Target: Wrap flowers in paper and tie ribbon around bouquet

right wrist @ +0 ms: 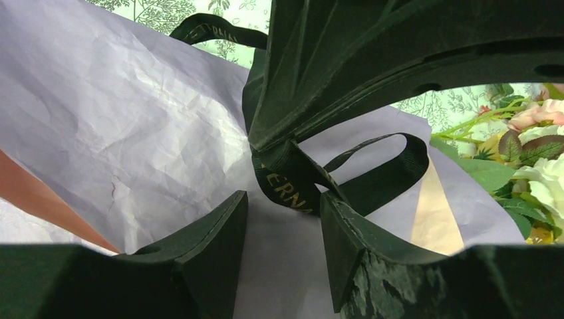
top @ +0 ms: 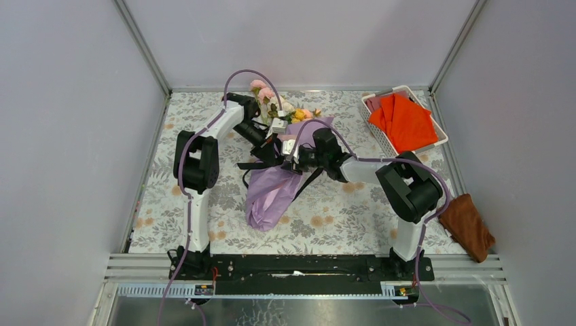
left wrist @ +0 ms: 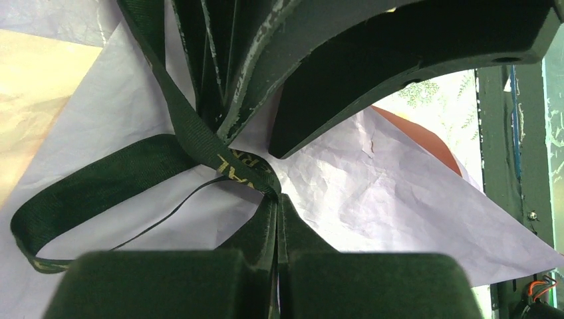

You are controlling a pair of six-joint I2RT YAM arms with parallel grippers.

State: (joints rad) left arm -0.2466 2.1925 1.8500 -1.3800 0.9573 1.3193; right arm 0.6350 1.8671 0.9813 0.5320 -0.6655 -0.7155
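Observation:
The bouquet lies mid-table, its lilac paper (top: 272, 190) forming a cone with the pink, yellow and white flowers (top: 272, 98) at the far end. A black ribbon (left wrist: 100, 179) with gold lettering crosses the paper in a knot with a loop. My left gripper (left wrist: 279, 199) is shut on the ribbon right at the knot. My right gripper (right wrist: 282, 209) faces it over the paper, open, the ribbon (right wrist: 286, 179) just beyond its tips and touching the right fingertip (right wrist: 336, 212). In the top view the left gripper (top: 277, 148) and right gripper (top: 296, 160) meet above the cone's middle.
A white basket (top: 372, 102) holding an orange-red cloth (top: 407, 122) stands at the back right. A brown cloth (top: 470, 225) lies at the table's right edge. A floral cover (top: 170, 204) spreads over the table, with walls close on three sides.

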